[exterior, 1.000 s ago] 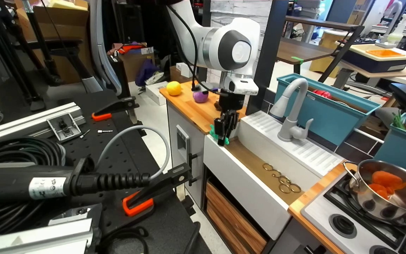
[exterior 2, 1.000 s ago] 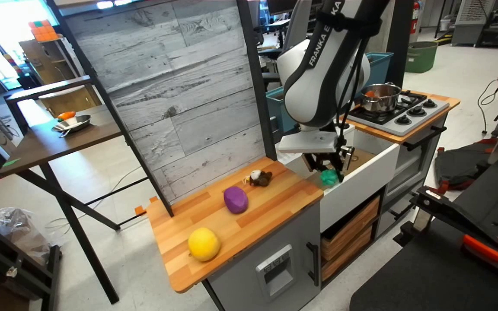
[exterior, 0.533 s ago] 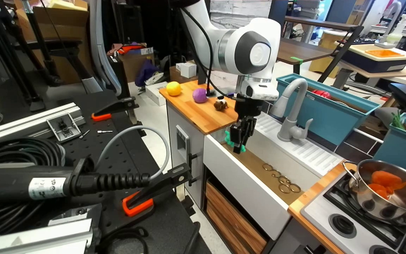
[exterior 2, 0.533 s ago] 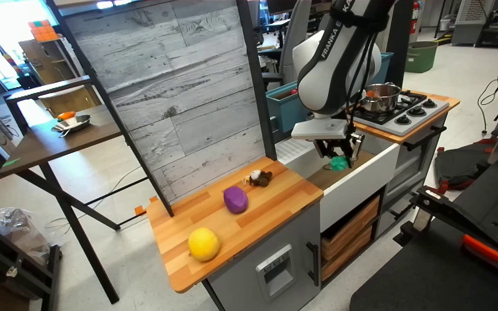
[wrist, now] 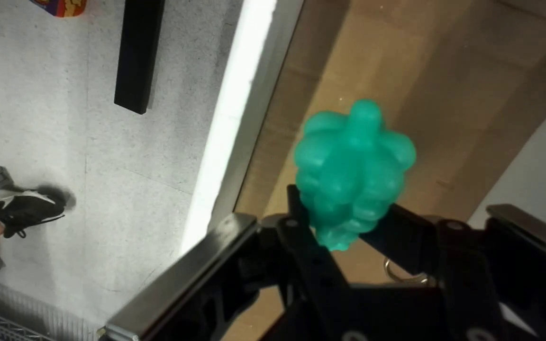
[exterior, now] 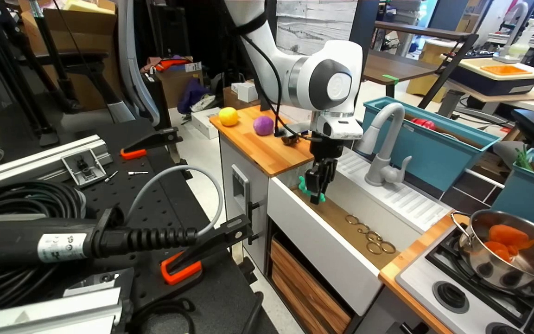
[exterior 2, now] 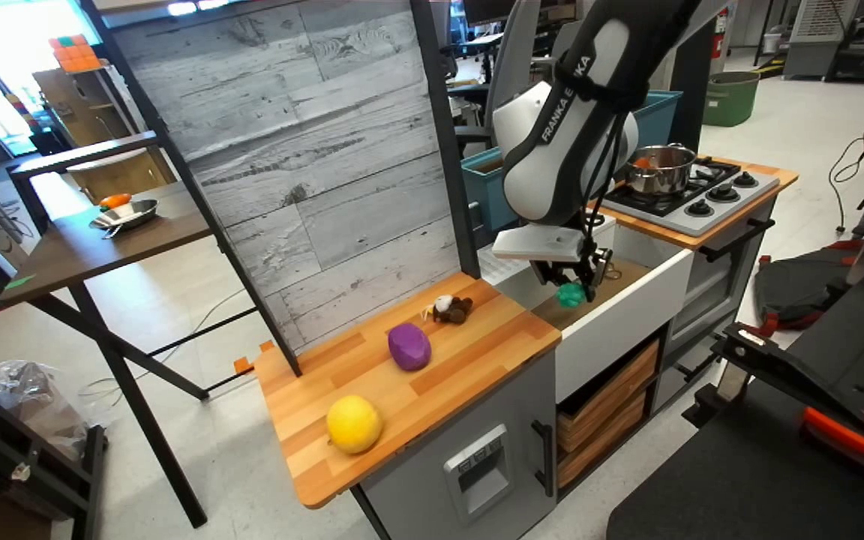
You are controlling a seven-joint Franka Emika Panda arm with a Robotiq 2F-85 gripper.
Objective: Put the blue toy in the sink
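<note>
Overlooking pale floor (exterior 2: 252,465), a wooden counter (exterior 2: 428,394) borders the sink (exterior: 325,253).

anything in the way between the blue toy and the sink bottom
Nothing visible: the gripper holds the blue toy above the bottom of the sink; the gold rings there appear off to one side.

Open room above the sink (exterior: 323,248), rings (exterior: 381,247) below, faucet (exterior: 385,156) alongside

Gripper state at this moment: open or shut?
Shut on the blue toy: the wrist view shows the gripper pinching it from both sides, over the tan bottom of the sink.
</note>
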